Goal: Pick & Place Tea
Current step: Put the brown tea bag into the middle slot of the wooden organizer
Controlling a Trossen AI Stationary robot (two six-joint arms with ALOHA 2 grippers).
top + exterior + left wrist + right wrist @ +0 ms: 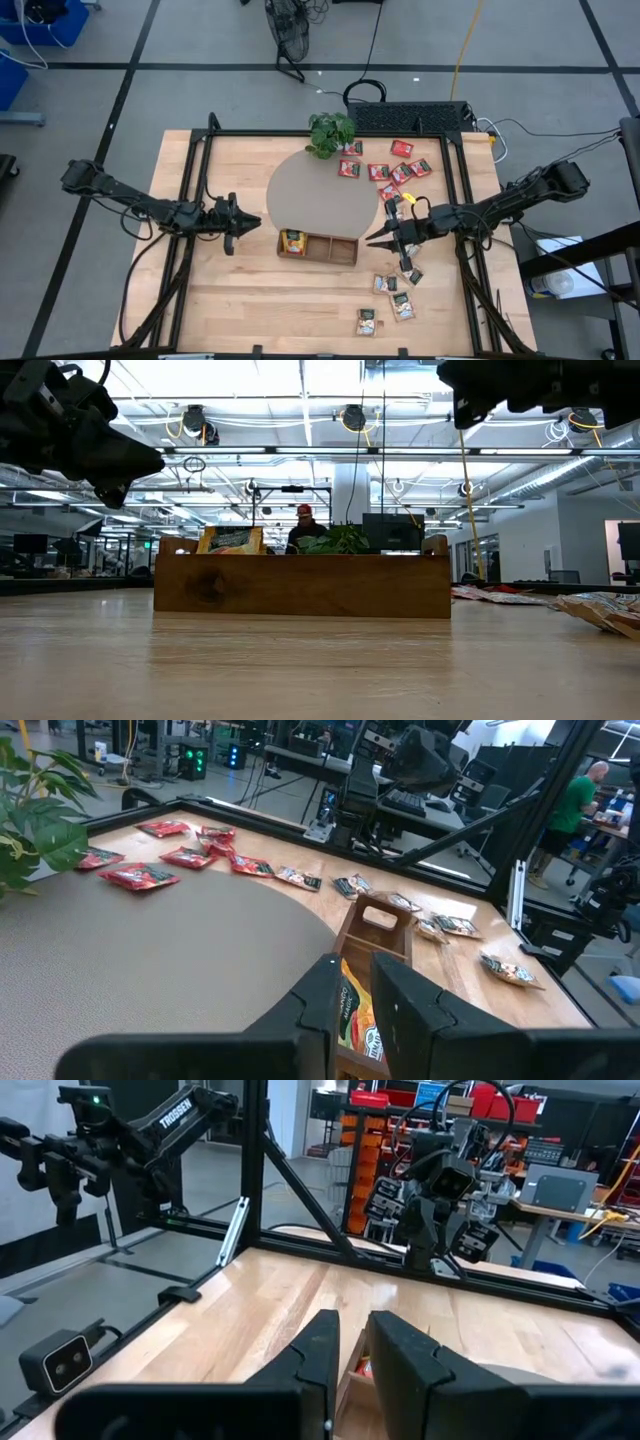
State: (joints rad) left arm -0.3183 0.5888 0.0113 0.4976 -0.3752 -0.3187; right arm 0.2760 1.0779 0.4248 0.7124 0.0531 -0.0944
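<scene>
The tea lies in groups. Several red packets (388, 170) rest flat on the far right of the table, partly on the round grey mat (315, 195). Several pale beige packets (392, 298) lie flat at the near right. One orange-yellow packet (293, 241) stands in the left compartment of the wooden tray (335, 250). My left gripper (250, 222) hovers left of the tray, pointing level at it, fingers (330, 982) close together with nothing between them. My right gripper (372, 240) hovers just right of the tray, also level, slightly open and holding nothing.
A leafy potted plant (331, 133) stands at the mat's far edge. A black frame (460, 180) runs round the table. The tray's right compartments (342, 249) hold nothing. Bare wood lies at the near left (240, 300). People show in the room beyond (575, 800).
</scene>
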